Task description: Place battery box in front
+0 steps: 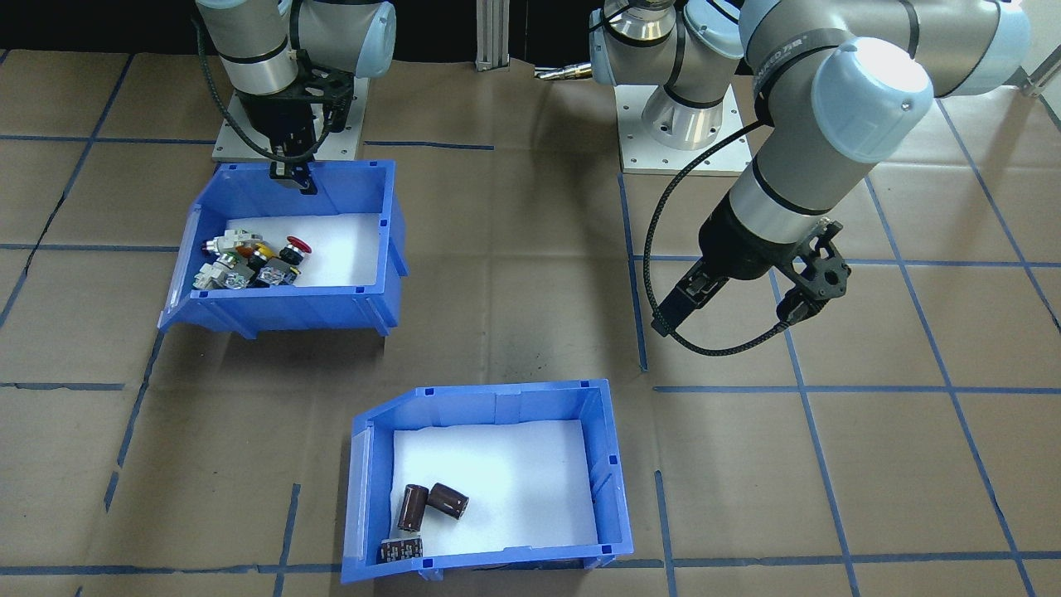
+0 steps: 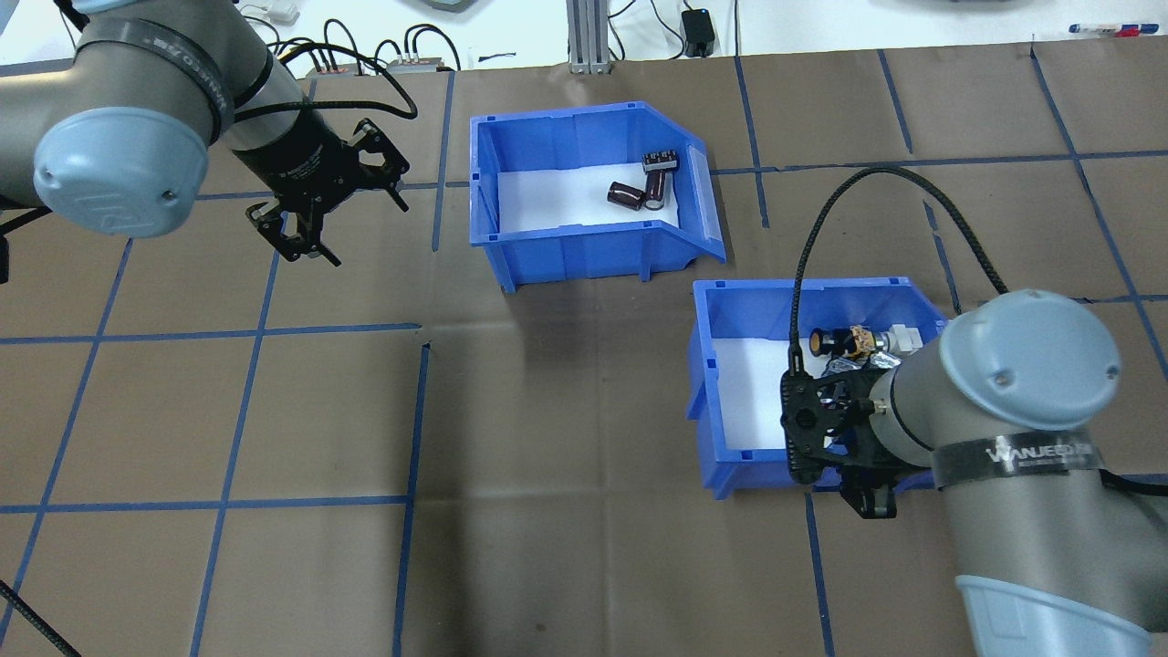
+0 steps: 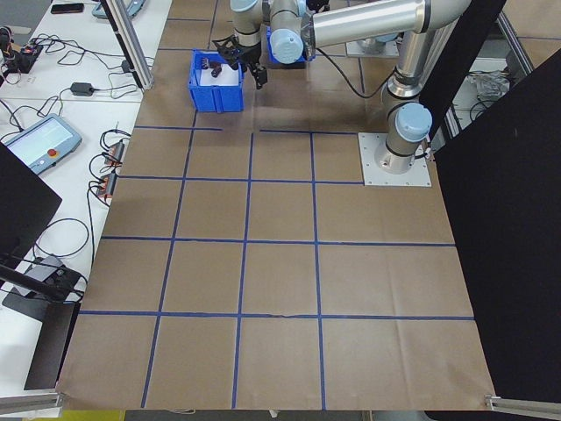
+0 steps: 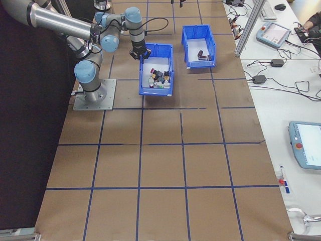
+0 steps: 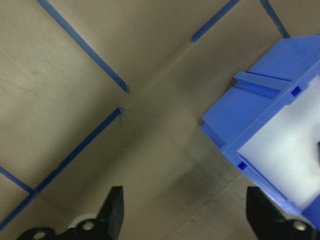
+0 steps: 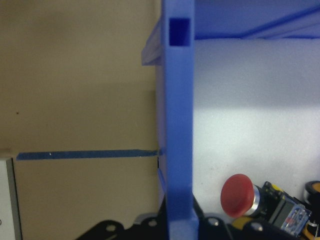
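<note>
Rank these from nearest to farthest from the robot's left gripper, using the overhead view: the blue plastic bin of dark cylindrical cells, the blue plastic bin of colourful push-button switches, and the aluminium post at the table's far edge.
1. Blue plastic bin of dark cylindrical cells, just right of the left gripper.
2. Aluminium post, at the far edge.
3. Blue plastic bin of colourful push-button switches, on the right side.
</note>
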